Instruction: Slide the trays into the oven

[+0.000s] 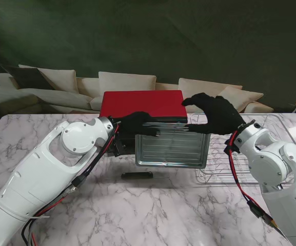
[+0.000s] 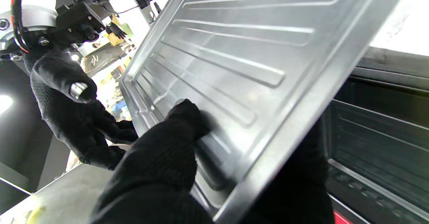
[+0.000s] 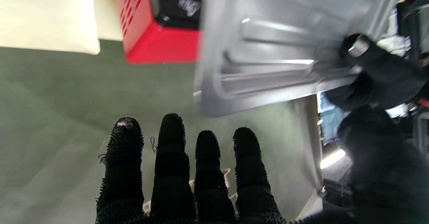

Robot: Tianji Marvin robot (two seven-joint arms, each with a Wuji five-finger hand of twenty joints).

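Two black-gloved hands flank a ribbed metal tray [image 1: 172,148], tilted up before the red oven [image 1: 141,104]. My left hand [image 1: 135,124] is clamped on its left edge; my right hand [image 1: 215,114] hovers off its right corner, fingers [image 3: 171,157] straight and slightly apart, holding nothing. No readable writing shows (a pale blurred mark on the oven's black panel aside). White-grey marble table [image 1: 153,215]; a wire rack [image 1: 224,166] lies right of the tray, a dark bar [image 1: 137,175] nearer to me. Cream sofa [image 1: 122,84], dark green wall beyond.
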